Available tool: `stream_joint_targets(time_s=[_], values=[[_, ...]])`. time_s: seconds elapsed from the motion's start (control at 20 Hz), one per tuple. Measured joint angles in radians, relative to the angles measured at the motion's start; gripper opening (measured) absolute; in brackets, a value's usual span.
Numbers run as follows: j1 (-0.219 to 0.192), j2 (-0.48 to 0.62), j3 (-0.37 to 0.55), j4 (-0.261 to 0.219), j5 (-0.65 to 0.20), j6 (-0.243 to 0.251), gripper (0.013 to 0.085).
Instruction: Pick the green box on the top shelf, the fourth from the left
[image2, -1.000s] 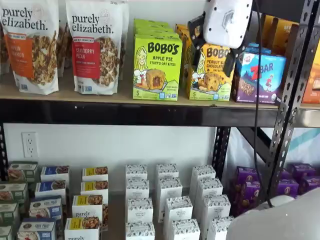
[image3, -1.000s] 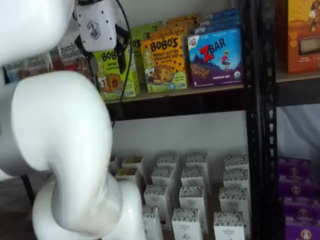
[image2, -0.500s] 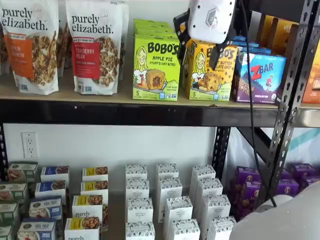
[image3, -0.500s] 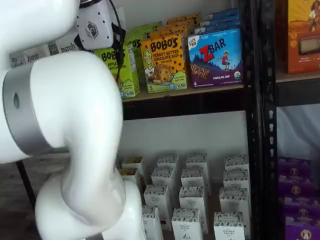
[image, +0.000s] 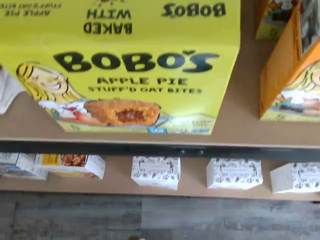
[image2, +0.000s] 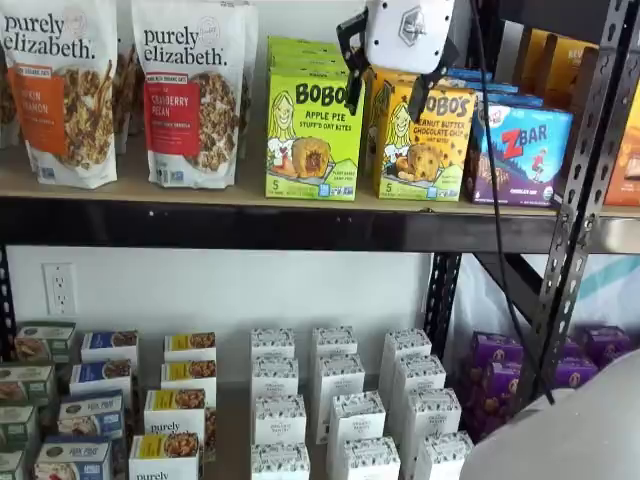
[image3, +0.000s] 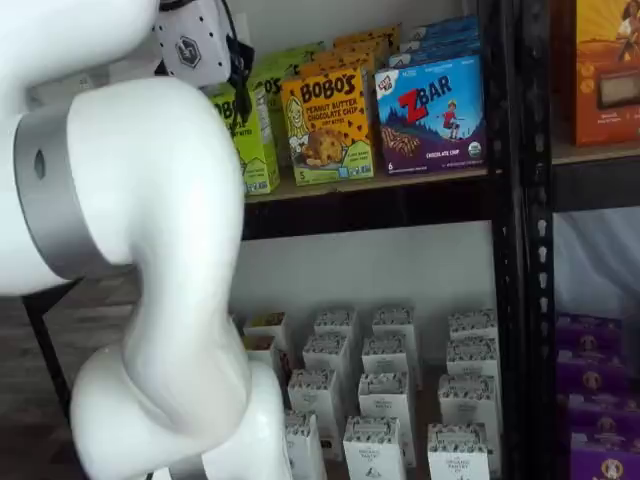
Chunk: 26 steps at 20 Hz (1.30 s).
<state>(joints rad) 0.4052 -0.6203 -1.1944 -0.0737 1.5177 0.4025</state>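
Note:
The lime-green Bobo's Apple Pie box (image2: 312, 135) stands upright at the front of the top shelf (image2: 200, 195), with more green boxes behind it. In the wrist view the green box (image: 125, 65) fills most of the picture, above the shelf's board (image: 235, 125). My gripper (image2: 385, 92) hangs in front of the shelf, just right of the green box's upper right corner. Its two black fingers stand apart with a plain gap, and it holds nothing. In a shelf view the arm hides most of the green box (image3: 258, 140).
A yellow-orange Bobo's box (image2: 425, 145) stands right beside the green box, then a ZBar box (image2: 520, 150). Purely Elizabeth bags (image2: 190, 90) stand to its left. Black uprights (image2: 585, 180) frame the right. Small white boxes (image2: 330, 400) fill the lower shelf.
My gripper has moved left along the top shelf, from in front of the yellow-orange box to the green box's right edge. The boxes have not moved.

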Motion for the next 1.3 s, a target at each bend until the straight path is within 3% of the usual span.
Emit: stream_joint_targets(time_s=[0.65,1.3], values=[[0.0,0.102,-0.077,-0.001,-0.059,0.001,0.085],[-0.03,0.193,-0.139,0.046,-0.08,-0.031,0.085]])
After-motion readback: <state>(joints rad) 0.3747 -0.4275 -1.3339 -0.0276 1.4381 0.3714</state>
